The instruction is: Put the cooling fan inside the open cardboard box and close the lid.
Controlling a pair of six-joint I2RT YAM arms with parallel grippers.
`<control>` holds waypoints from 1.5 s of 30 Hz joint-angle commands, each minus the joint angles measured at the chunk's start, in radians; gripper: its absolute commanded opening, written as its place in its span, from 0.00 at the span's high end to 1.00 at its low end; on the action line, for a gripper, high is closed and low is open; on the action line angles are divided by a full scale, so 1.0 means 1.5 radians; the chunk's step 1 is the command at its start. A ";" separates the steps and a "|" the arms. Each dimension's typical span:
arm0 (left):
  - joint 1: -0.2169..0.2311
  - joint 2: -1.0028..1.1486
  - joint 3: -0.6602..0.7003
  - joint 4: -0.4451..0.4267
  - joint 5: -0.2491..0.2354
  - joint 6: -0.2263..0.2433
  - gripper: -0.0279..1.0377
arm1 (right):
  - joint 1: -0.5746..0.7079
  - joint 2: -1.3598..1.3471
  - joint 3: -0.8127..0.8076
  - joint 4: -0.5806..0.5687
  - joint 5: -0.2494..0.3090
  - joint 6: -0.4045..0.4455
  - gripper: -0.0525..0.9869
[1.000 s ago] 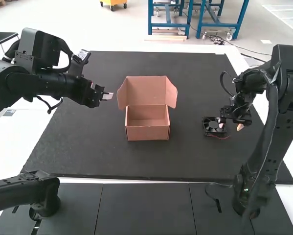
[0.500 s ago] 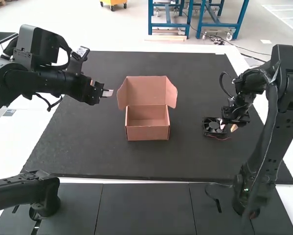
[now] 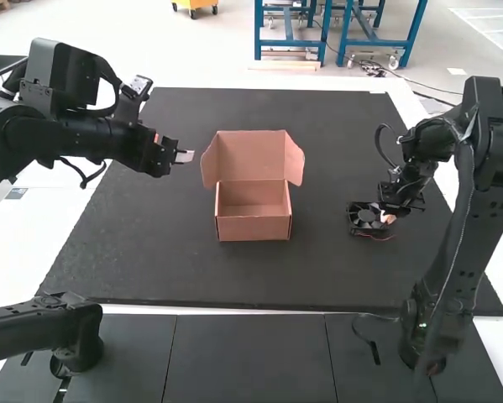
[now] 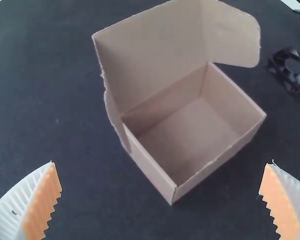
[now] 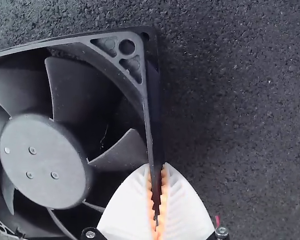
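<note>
Brown cardboard box [image 3: 253,200] stands in the middle of a black mat [image 3: 150,260] that covers most of the white table [image 3: 24,243]. The box is open and nothing is inside. Its lid [image 3: 253,155] stands upright on the far side, with a rounded flap at each end.

To the left of the box, the left hand [image 3: 182,156] hangs above the mat, close to the left flap but not touching it. Its ribbed white fingers with orange pads [image 4: 39,205] are spread wide and hold nothing.

The black cooling fan [image 3: 367,218] is on the mat to the right of the box, well apart from it. The right hand [image 3: 391,215] comes down on the fan's right side. In the right wrist view its two fingers are pressed together on the thin edge of the fan's frame [image 5: 148,100].
</note>
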 commanded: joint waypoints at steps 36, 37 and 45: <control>0.049 0.032 -0.080 0.109 0.001 -0.062 0.10 | 0.114 -0.523 -0.112 -0.179 -0.200 0.214 0.97; 0.050 0.033 -0.081 0.112 0.001 -0.062 0.10 | 0.131 -0.534 -0.117 -0.182 -0.202 0.227 0.97; 0.053 0.033 -0.085 0.117 0.001 -0.084 0.10 | 0.290 -0.571 -0.140 -0.194 -0.239 0.336 0.97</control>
